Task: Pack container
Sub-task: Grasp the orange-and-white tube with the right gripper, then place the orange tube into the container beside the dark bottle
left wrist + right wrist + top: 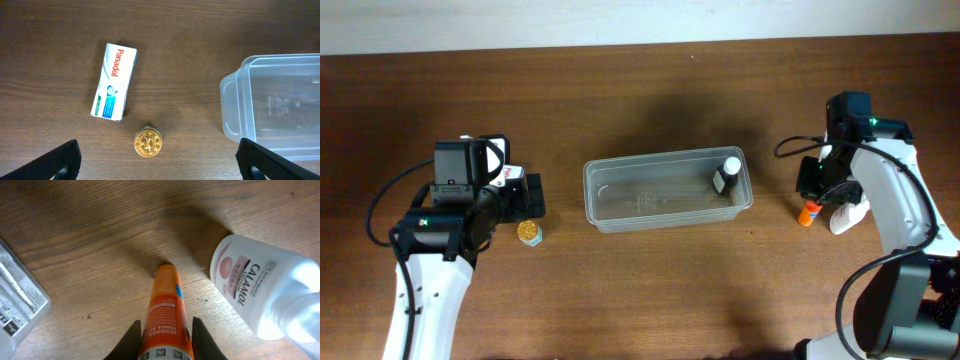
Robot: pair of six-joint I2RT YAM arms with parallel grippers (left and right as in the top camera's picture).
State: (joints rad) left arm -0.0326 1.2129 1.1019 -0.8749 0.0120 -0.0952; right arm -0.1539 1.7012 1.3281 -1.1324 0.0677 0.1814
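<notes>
The clear plastic container [665,158] lies at the table's middle and holds a small dark bottle with a white cap [726,175] at its right end. Its left end shows in the left wrist view [235,100]. My right gripper [817,195] is to the right of the container. In the right wrist view its fingers [165,336] are shut on an orange Redoxon tube [165,305], whose far end rests on the table. My left gripper [160,164] is open wide and empty above a small gold-lidded jar [148,142].
A white Panadol box [114,82] lies beyond the jar, left of the container. A white Calamol bottle [250,290] lies just right of the orange tube; it also shows in the overhead view [845,218]. The table's far edge runs along the top.
</notes>
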